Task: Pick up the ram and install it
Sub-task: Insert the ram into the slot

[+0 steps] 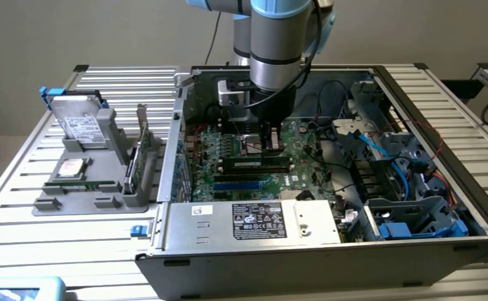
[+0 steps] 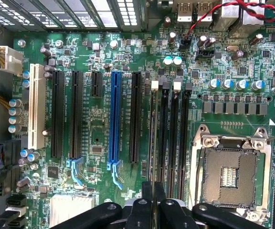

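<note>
An open computer case (image 1: 311,269) lies on a slatted table (image 1: 51,244), its green motherboard (image 2: 99,129) showing an empty CPU socket (image 2: 233,176) and a blue slot (image 2: 114,117). At the exterior view's left, a grey holder (image 1: 76,202) carries a hard drive (image 1: 81,122), an upright card (image 1: 142,141) and, seemingly, a silver chip (image 1: 73,167).

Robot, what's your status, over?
Gripper shut on the ram. It stands edge-down at the memory slots. Nothing lies across them.

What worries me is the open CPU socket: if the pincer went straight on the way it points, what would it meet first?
Probably a memory slot, not the CPU socket: the pincer points down at the motherboard, and the ram it grips sits over the slots. How close is unclear.
</note>
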`<state>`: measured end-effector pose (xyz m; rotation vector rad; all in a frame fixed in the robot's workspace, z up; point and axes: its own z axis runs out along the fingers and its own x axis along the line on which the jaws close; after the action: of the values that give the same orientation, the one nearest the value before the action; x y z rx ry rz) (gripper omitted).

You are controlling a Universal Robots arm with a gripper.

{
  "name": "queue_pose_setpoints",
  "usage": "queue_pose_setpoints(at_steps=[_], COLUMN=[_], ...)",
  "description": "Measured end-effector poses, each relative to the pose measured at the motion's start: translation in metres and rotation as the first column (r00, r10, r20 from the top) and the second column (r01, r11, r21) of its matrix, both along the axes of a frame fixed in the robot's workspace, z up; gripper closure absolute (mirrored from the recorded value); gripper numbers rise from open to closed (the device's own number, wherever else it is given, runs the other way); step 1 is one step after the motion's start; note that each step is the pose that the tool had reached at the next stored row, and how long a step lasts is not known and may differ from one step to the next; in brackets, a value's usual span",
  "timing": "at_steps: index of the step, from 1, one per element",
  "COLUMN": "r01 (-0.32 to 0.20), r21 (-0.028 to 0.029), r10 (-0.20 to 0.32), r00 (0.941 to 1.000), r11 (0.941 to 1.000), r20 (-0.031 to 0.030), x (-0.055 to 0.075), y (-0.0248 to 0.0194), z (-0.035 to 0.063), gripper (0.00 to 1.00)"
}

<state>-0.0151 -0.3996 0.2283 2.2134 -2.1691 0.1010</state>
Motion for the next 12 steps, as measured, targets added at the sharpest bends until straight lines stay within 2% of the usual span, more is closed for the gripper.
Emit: queue_pose_setpoints(at_steps=[12], r01=[0.000], r21=[-0.0003], r10=[0.000], r00=[1.0000], r11=[1.0000], r20=[0.0001], x=[-0.0004], y=[0.0008], z=[-0.0014], gripper=[0.87])
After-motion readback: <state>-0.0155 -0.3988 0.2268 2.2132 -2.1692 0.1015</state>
